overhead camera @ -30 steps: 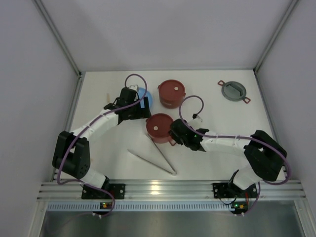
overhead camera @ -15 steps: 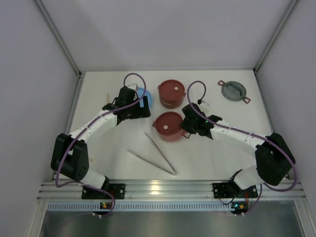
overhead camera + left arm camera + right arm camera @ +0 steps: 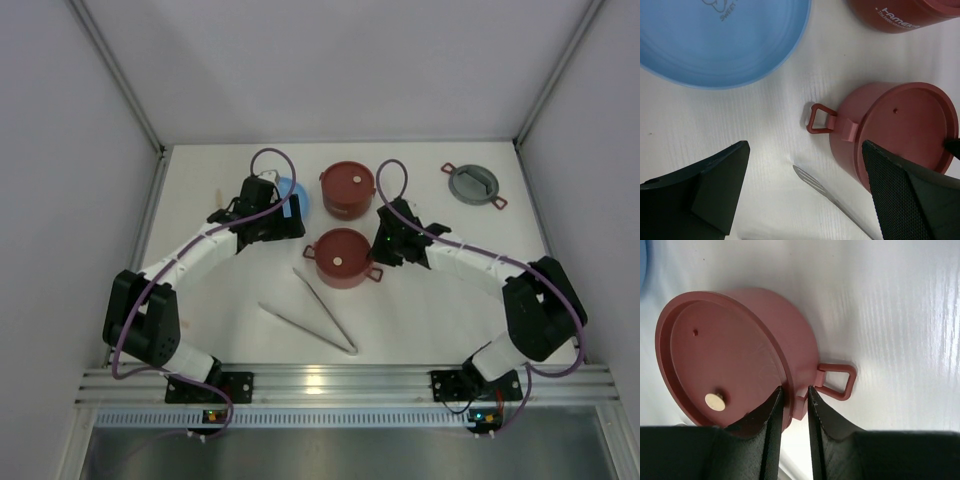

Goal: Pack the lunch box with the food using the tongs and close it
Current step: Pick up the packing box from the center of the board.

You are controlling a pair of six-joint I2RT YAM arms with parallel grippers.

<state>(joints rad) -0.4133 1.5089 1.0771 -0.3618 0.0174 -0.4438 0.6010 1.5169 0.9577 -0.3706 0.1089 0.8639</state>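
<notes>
The lunch box shows as two lidded dark-red bowls and a grey cover [image 3: 473,184] at the back right. My right gripper [image 3: 381,250] [image 3: 795,390] is shut on the near bowl [image 3: 340,257] [image 3: 735,355], pinching its rim beside the loop ear [image 3: 836,381]. The far bowl [image 3: 347,188] [image 3: 900,15] stands apart behind it. The silver tongs [image 3: 315,315] [image 3: 815,181] lie flat on the table in front of the near bowl. My left gripper [image 3: 288,222] [image 3: 805,147] hangs open over bare table, between the blue plate and the near bowl [image 3: 900,130]. The food is out of view.
A light-blue plate [image 3: 296,196] [image 3: 725,45] lies at the back left, partly under my left wrist. White walls close in the table [image 3: 420,310] on three sides, and the arm bases stand along its near edge.
My right gripper has swung from the near bowl's front right to its right side and closed further on the rim. The bowl has shifted slightly right, uncovering a tong tip. The left arm stayed put.
</notes>
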